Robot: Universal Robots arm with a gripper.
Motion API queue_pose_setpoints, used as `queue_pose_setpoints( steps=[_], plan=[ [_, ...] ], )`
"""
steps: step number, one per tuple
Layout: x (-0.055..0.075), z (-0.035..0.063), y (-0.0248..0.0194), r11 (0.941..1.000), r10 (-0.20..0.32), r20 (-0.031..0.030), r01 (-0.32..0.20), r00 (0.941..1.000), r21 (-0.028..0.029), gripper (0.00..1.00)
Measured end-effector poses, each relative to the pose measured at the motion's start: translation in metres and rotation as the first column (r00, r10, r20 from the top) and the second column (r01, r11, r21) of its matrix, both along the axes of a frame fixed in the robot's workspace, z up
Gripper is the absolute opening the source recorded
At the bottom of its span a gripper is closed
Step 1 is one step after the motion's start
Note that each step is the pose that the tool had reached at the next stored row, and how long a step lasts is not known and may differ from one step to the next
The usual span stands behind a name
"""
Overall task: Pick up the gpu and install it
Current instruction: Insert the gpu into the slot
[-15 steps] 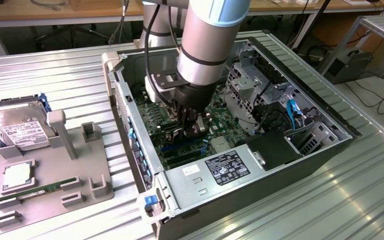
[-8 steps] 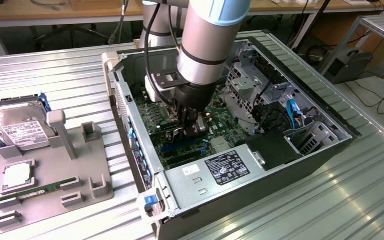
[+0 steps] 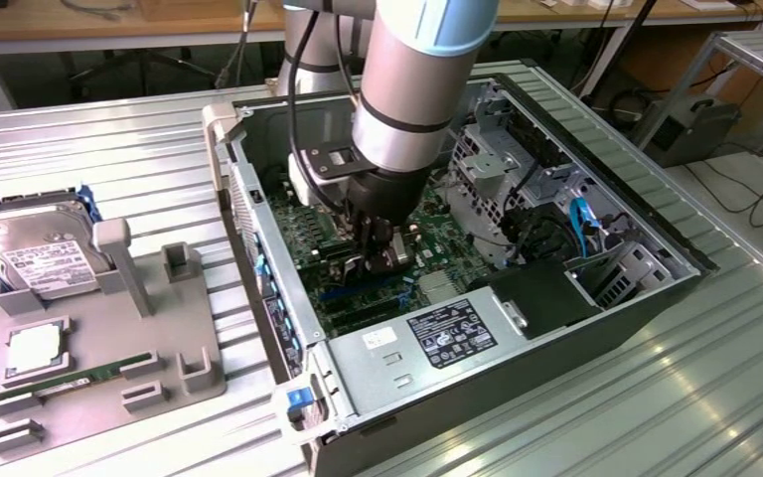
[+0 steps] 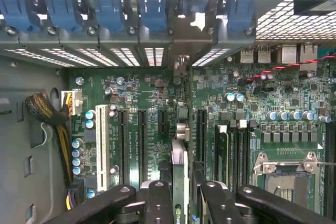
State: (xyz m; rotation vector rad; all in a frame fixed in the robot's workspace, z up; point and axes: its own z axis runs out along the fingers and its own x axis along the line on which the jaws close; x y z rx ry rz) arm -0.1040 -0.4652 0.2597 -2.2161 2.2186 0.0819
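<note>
A silver robot arm reaches down into an open desktop computer case [image 3: 647, 298] that lies on its side on a ribbed metal counter [image 3: 130, 149]. The end effector [image 3: 379, 253] is low inside the case, just above the green motherboard [image 3: 441, 234].

In the wrist view, the end effector [image 4: 181, 195] has its two black fingers [image 4: 157, 200] closed on the gpu [image 4: 180, 182]. The card is seen edge-on, standing upright between the fingers as a thin green and silvery strip. It sits in line with the long black expansion slots [image 4: 142, 145] on the motherboard [image 4: 294, 93], between two of them. Whether its lower edge is seated in a slot cannot be told. A white slot [image 4: 102, 145] lies further off beside the black ones, and the empty CPU socket [image 4: 286, 174] with its metal frame lies on the other side. Blue latches [image 4: 110, 14] line the rear wall of the case above the slot openings. A bundle of yellow and black power cables [image 4: 52, 114] plugs into the board near its edge.

At the exterior view's left, a grey parts holder [image 3: 156, 338] rests on the counter. It carries a silver hard drive [image 3: 31, 253] with a white label, a processor chip [image 3: 35, 348] and a narrow green RAM stick [image 3: 57, 386]. A power supply [image 3: 455, 333] with a label sits at the near end of the case.
</note>
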Motion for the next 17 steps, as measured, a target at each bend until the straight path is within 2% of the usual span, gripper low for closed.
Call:
queue_pose_setpoints(
  steps=[6, 8, 9, 10, 11, 12, 17],
  plan=[
    [0.0, -0.0029, -0.0002, 1.0, 0.0, -0.0002, 0.0, 1.0, -0.003, 0.26],
    [0.0, -0.0039, 0.0, 1.0, 0.0, 0.0004, 0.0, 1.0, -0.0019, 0.26],
    [0.0, -0.004, 0.0, 1.0, 0.0, 0.0004, 0.0, 1.0, -0.002, 0.27],
    [0.0, -0.004, 0.0, 1.0, 0.0, 0.0004, 0.0, 1.0, -0.0019, 0.33],
    [0.0, -0.0032, -0.0001, 1.0, 0.0, -0.0003, 0.0, 1.0, -0.0028, 0.33],
    [0.0, -0.0018, -0.0001, 1.0, 0.0, -0.0006, 0.0, 1.0, -0.0031, 0.4],
    [0.0, 0.0172, 0.0001, 1.0, 0.0, -0.0006, 0.0, 1.0, -0.0028, 0.4]
  ],
)
